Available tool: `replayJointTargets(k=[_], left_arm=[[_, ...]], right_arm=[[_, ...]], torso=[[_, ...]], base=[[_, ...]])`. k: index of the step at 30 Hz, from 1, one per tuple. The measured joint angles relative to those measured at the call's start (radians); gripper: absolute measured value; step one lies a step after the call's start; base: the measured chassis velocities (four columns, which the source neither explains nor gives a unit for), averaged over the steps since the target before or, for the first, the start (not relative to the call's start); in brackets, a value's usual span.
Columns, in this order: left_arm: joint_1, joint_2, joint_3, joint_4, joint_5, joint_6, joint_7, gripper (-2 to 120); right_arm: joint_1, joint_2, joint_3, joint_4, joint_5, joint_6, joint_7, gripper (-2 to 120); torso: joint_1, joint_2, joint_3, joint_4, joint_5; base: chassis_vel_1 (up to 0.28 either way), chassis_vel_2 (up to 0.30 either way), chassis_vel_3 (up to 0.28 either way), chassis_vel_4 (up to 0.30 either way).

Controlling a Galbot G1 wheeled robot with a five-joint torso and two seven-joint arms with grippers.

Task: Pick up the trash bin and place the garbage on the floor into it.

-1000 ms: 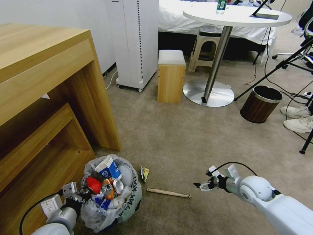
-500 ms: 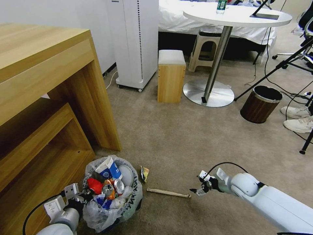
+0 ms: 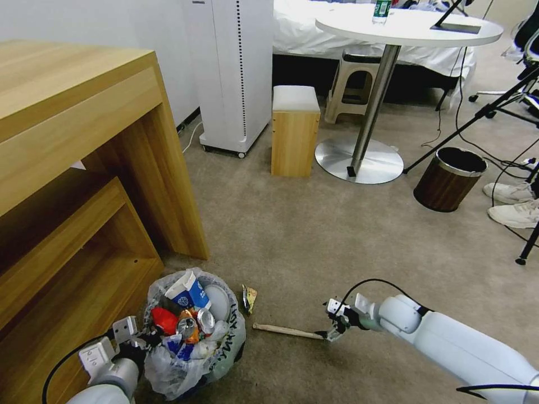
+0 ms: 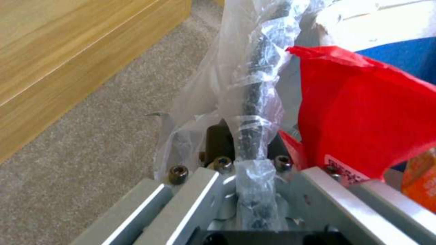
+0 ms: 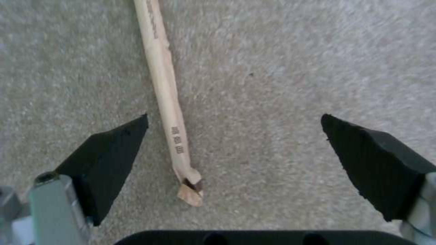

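The right hand (image 3: 332, 330) is down at the floor (image 3: 314, 235), pads spread wide and empty, straddling the near end of the thin paper packet. In the right wrist view the packet (image 5: 166, 92) runs away between the two black pads (image 5: 109, 160), lying closer to one pad than the other, with its torn end just inside the opening. Nothing is gripped yet; the packet lies flat on the beige carpet.

Over at the lower shelf of the wooden cabinet (image 3: 84, 185), the left hand (image 3: 147, 338) is clamped on the rim of the trash bin (image 3: 193, 342). The left wrist view shows it plainly: the bin's black rim (image 4: 252, 102), wrapped in crinkled bag plastic, runs straight into the closed jaws, with a red wrapper (image 4: 368, 112) bulging beside it.

The bin is well loaded: a blue-white paper cup (image 3: 185, 290), the red wrapper (image 3: 163, 318), crushed cans (image 3: 193, 324) and more are piled up to the top of the bag. So most of the job looks done. Left on the carpet as far as I can see: the packet, just beside the bin, and a small crumpled wrapper (image 3: 249, 297) close to the bin's far side. Two pieces to go, by my reckoning, and the packet is the one lined up now.
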Motion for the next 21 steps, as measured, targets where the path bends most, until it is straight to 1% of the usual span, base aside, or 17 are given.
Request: replayJointTargets(k=[7, 15, 21], left_arm=[[-0.002, 0.0, 0.001, 0.002, 0.0, -0.002, 0.001, 0], [-0.002, 0.001, 0.001, 0.003, 0.0, -0.003, 0.002, 0], [0.001, 0.001, 0.002, 0.0, 0.0, -0.005, 0.002, 0]], right_arm=[[0.008, 0.023, -0.035, -0.027, -0.001, 0.004, 0.016, 96], [0.0, 0.038, -0.045, -0.042, -0.008, 0.006, 0.028, 95], [-0.013, 0.058, -0.05, -0.075, -0.016, 0.016, 0.04, 93]], torso=[[0.0, 0.0, 0.0, 0.0, -0.0001], [0.0, 0.0, 0.0, 0.0001, -0.0001], [0.0, 0.0, 0.0, 0.0, -0.0001]], base=[[0.0, 0.0, 0.0, 0.0], [0.0, 0.0, 0.0, 0.0], [0.0, 0.0, 0.0, 0.0]])
